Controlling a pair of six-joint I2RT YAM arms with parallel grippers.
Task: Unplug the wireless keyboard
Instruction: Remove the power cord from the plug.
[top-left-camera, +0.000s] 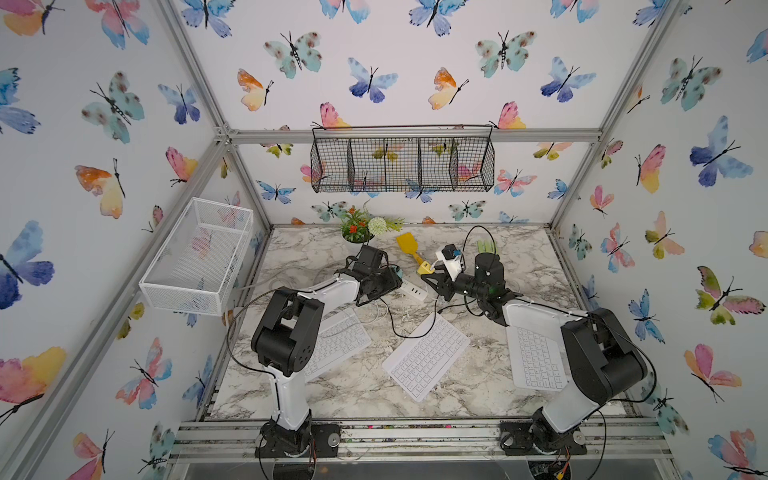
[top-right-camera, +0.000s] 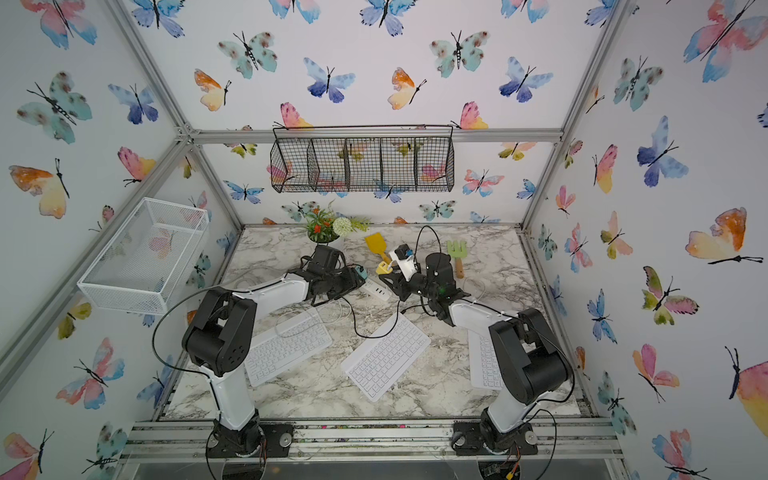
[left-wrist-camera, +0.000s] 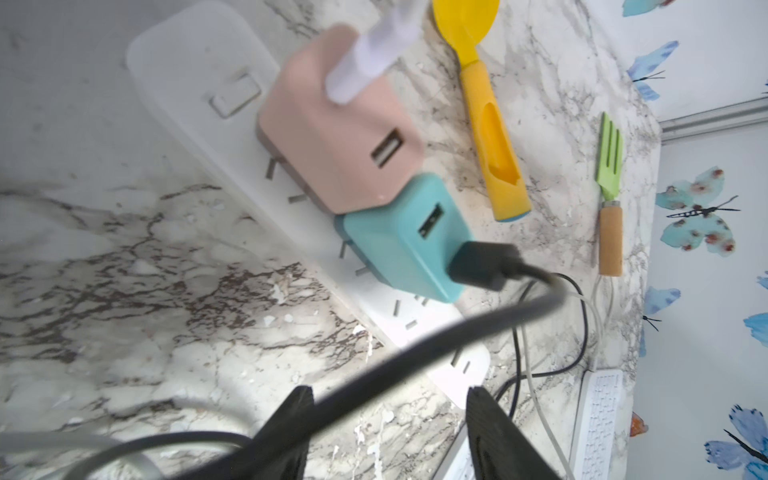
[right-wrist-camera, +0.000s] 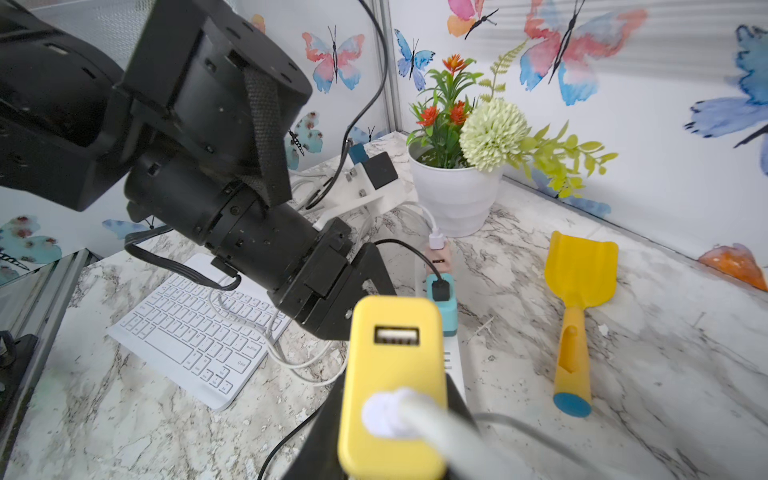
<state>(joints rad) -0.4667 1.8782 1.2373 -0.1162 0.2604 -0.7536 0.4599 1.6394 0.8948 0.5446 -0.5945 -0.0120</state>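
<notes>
Right gripper (right-wrist-camera: 386, 428) jaws clamped on yellow charger (right-wrist-camera: 390, 374), white cable (right-wrist-camera: 436, 419) in its port, held clear of power strip (left-wrist-camera: 199, 83). Left gripper (left-wrist-camera: 392, 432) jaws apart, gripping nothing (black cable (left-wrist-camera: 457, 336) drapes across one finger), near teal charger (left-wrist-camera: 399, 237) and pink charger (left-wrist-camera: 332, 137). Left keyboard (top-left-camera: 338, 343), middle keyboard (top-left-camera: 426, 357), right keyboard (top-left-camera: 536, 361) flat on table nearer arm bases; key legends too small to read
</notes>
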